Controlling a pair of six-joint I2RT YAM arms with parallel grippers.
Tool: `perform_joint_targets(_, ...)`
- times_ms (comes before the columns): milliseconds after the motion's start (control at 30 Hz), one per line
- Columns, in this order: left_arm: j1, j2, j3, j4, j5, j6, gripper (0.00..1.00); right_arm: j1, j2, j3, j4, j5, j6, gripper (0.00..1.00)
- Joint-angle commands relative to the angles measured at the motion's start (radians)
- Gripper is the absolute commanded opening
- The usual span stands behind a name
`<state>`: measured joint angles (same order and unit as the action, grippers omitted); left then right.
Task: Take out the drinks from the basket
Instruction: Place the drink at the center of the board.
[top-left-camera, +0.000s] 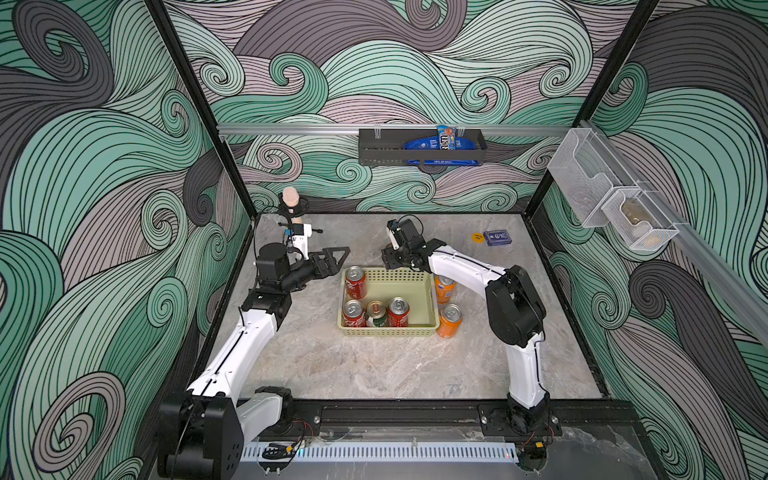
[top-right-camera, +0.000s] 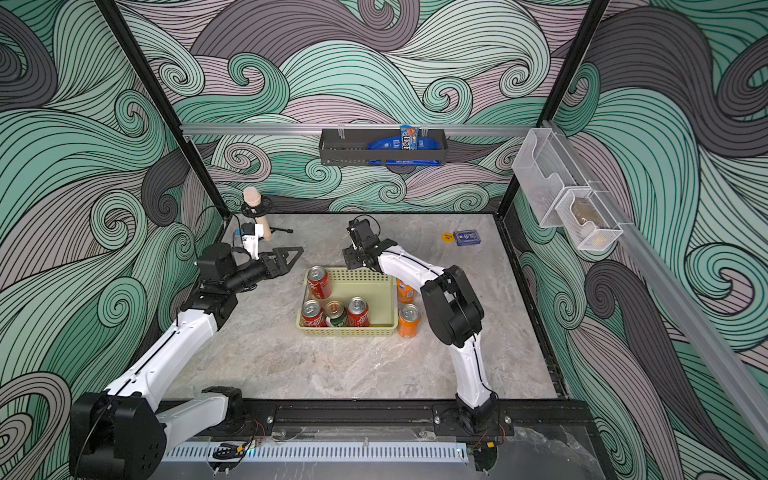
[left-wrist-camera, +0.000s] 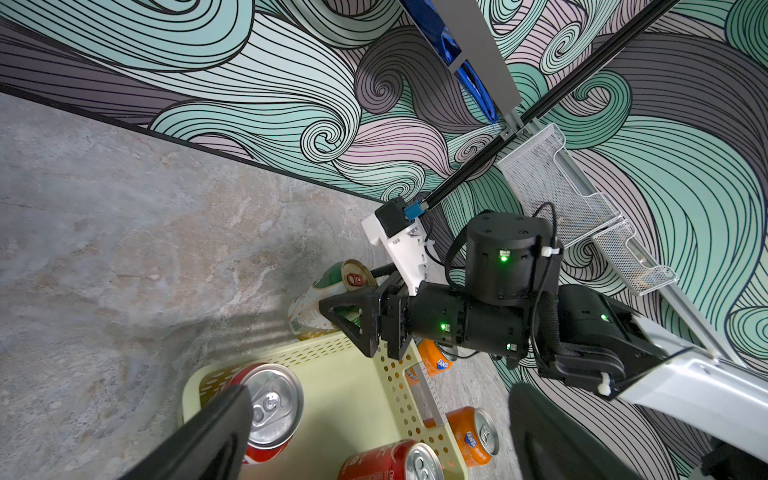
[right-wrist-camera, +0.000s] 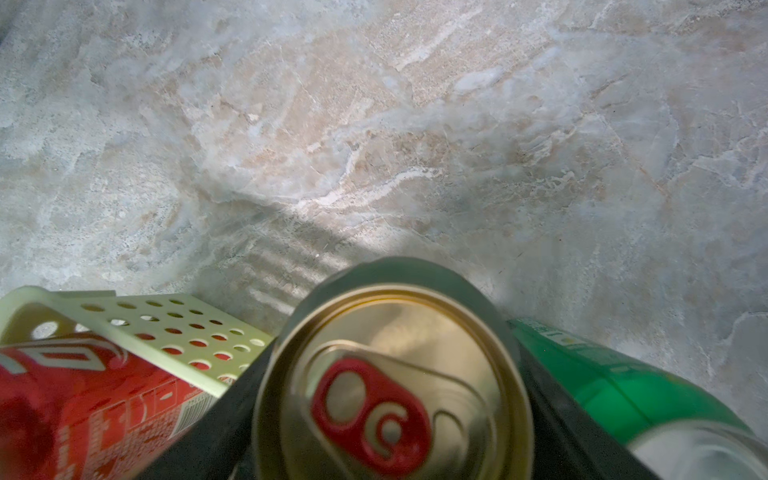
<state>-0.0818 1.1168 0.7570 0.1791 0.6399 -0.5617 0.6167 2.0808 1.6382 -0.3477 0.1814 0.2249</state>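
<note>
On the marbled tabletop (top-left-camera: 374, 365), the pale yellow-green basket (top-left-camera: 388, 331) holds four upright drinks. Two red cans (top-left-camera: 353, 312) flank a dark green-and-white can (top-left-camera: 376, 314) along its near wall, and a third red can (top-left-camera: 356, 282) stands in the far left corner. Two orange cans (top-left-camera: 450, 320) stand just outside its right wall. The left gripper (top-left-camera: 336, 259) hovers beside the far left corner, jaws wide and empty. Beyond the far wall, the right gripper (left-wrist-camera: 338, 293) clamps a tilted second green-and-white can (left-wrist-camera: 316, 299), with a bright green can (right-wrist-camera: 615, 386) just beside it.
</note>
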Motion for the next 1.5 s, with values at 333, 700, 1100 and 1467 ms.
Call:
perform_joint_targets(333,-0.009,0.000,0.003,0.019,0.014,-0.003,0.99,0.000,-0.002,-0.024,0.062,-0.011,0.011,0.62)
perform_joint_targets(700,0.009,0.018,0.006,0.002,0.014,-0.012,0.99,0.006,-0.011,-0.035,0.062,-0.027,0.002,0.69)
perform_joint_targets(1100,0.025,0.017,0.007,-0.013,0.001,-0.008,0.99,0.008,-0.024,-0.043,0.061,-0.030,-0.004,0.79)
perform_joint_targets(1467,0.060,0.013,0.005,-0.017,-0.011,-0.005,0.99,0.012,-0.112,-0.042,0.061,0.007,-0.019,0.86)
